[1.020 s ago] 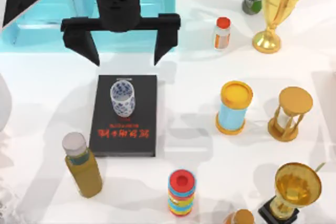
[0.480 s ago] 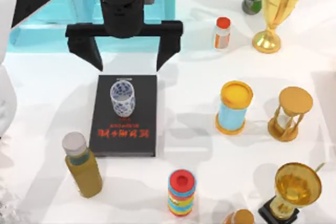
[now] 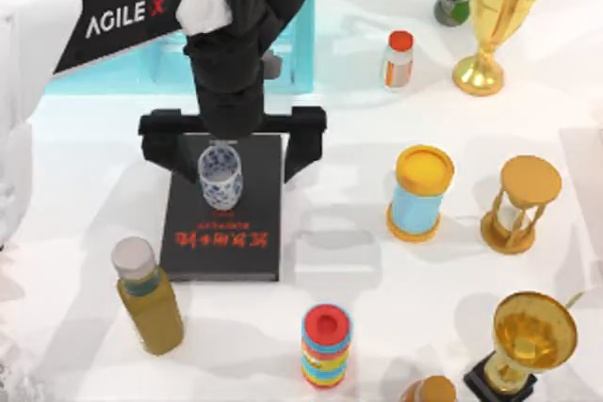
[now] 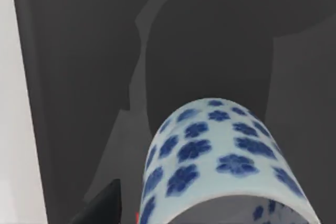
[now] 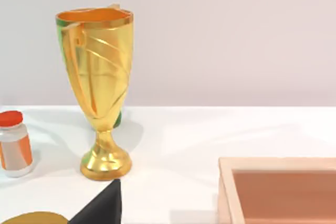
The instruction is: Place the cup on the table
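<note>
Small cylindrical porcelain cup [image 3: 220, 178], glossy white with blue flower prints, standing upright on the matte black book [image 3: 223, 233] with red lettering, toward the book's far end. Left gripper [image 3: 233, 150] poised right over it, black wrist pointing straight down, fingers spread wide: one finger [image 3: 162, 141] off the cup's left side, the other [image 3: 306, 141] at the book's right edge, neither touching the porcelain. From the left wrist, the cup's rounded wall [image 4: 220, 156] looming close against the dark cover, a sliver of white table [image 4: 16, 103] beside the book's straight edge.

Bare tabletop [image 3: 85, 195] left of the book; more open white between book and the yellow-lidded light-blue canister [image 3: 420, 193]. Amber bottle [image 3: 148, 297] with a grey cap near the book's near left corner, striped stack of rings [image 3: 326, 345] beyond its near right corner. Turquoise cabinet [image 3: 303, 16] just behind the arm.

From the right wrist: tall gold trophy [image 5: 101, 82], smooth and fluted, and what looks like a shallow wooden tray [image 5: 278, 190]. Right gripper's fingers: cannot tell.
</note>
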Robot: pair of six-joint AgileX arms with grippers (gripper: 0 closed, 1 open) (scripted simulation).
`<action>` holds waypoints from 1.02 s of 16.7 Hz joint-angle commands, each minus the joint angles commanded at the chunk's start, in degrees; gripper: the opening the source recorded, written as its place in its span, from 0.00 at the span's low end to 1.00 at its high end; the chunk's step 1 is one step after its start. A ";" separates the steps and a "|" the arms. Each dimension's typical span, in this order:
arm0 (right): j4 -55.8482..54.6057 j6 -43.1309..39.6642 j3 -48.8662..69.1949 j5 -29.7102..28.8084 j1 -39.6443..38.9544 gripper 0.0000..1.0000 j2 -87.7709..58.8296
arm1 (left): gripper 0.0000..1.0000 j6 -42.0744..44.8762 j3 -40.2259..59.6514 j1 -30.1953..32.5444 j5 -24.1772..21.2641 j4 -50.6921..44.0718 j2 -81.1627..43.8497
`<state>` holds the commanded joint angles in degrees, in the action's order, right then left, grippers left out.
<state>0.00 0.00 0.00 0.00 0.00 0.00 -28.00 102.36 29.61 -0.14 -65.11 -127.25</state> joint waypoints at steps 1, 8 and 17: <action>0.00 0.00 0.00 0.00 0.00 1.00 0.00 | 1.00 -0.02 -0.71 0.02 0.00 0.72 -0.02; 0.00 0.00 0.00 0.00 0.00 1.00 0.00 | 0.77 -0.02 -0.83 0.02 0.00 0.85 -0.02; 0.00 0.00 0.00 0.00 0.00 1.00 0.00 | 0.10 -0.02 -0.83 0.02 0.00 0.85 -0.02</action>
<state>0.00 0.00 0.00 0.00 0.00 0.00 -28.02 101.53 29.63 -0.14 -64.26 -127.27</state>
